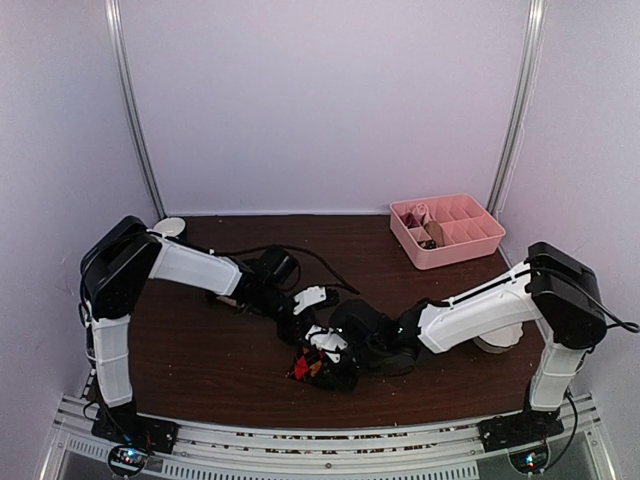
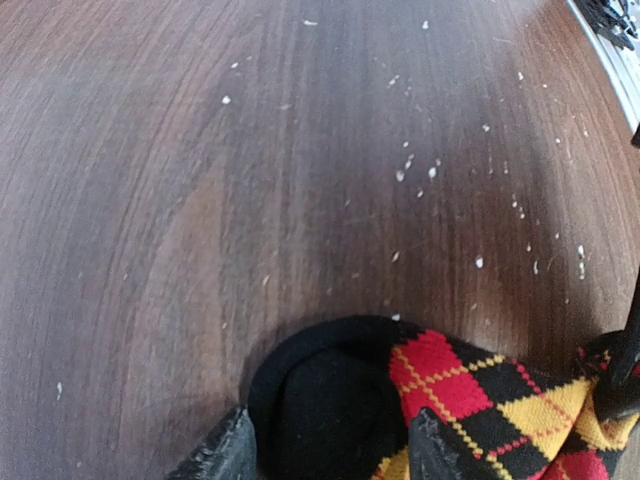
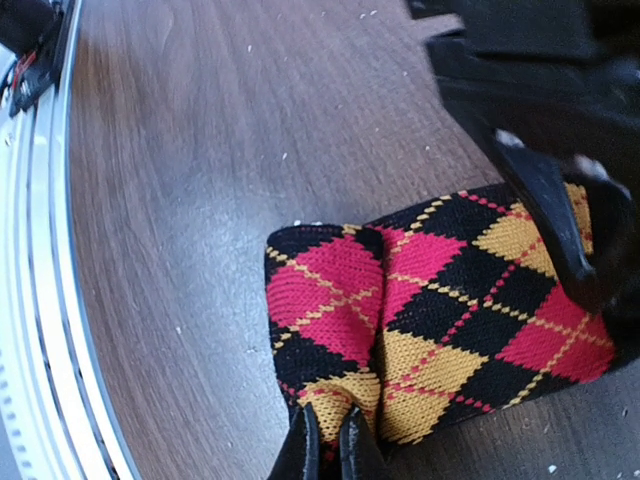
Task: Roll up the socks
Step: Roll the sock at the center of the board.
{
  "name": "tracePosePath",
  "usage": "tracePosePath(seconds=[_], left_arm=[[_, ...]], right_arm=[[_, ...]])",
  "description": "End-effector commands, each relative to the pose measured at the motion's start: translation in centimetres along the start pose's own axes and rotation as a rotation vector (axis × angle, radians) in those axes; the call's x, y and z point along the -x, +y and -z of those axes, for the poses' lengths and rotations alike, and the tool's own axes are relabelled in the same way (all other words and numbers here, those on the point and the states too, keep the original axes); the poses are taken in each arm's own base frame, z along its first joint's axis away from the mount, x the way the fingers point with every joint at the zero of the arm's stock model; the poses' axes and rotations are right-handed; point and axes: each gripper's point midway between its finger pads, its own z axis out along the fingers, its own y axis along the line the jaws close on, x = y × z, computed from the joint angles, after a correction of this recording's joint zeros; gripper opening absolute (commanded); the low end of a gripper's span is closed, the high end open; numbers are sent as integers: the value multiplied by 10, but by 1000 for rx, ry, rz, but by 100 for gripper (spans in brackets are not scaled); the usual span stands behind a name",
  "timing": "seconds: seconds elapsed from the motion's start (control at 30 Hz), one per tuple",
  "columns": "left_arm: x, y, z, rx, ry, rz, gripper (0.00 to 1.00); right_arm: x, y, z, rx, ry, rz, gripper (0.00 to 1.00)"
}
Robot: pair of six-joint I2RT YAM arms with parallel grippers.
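While the right gripper (image 3: 325, 445) pinches the folded edge of the argyle sock (image 3: 430, 300), seemingly anchoring it at the table's (image 1: 200, 350) 6 o'clock, the left gripper (image 2: 330, 455) straddles its black end, jaws apart. Whether it's squeezing, I can't tell.

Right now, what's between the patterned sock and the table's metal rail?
Only bare wooden tabletop separates the argyle sock from the metal rail; the right wrist view shows it.

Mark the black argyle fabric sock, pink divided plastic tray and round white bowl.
Black argyle fabric sock (image 3: 450, 300): right wrist view, patterned middle.
Pink divided plastic tray (image 1: 455, 249): top external view, near wall.
Round white bowl (image 1: 170, 226): top external view, rim.
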Motion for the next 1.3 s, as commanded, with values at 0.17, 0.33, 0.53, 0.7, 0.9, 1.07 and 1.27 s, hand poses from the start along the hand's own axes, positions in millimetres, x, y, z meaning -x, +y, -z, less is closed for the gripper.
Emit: tracePosePath(seconds=[0.17, 0.33, 0.53, 0.7, 0.9, 1.07, 1.27], left_arm=[[-43, -18, -25, -80, 132, 77, 52], [-44, -19, -27, -94, 137, 82, 51], [-47, -32, -30, -146, 140, 93, 50], [-45, -41, -31, -183, 133, 97, 50], [-46, -50, -31, -228, 131, 99, 49], [-47, -52, -32, -236, 131, 104, 47], [-33, -47, -28, -209, 90, 83, 48]], right_arm=[[-51, -5, 0, -121, 243, 132, 0], [-45, 0, 0, -173, 225, 207, 0], [-35, -5, -6, -216, 255, 286, 0], [-39, -10, -15, -201, 280, 274, 0], [-55, -21, -26, -17, 249, -21, 0], [-61, -19, -30, 111, 251, -249, 0], [-92, -20, -34, 140, 325, -447, 0]])
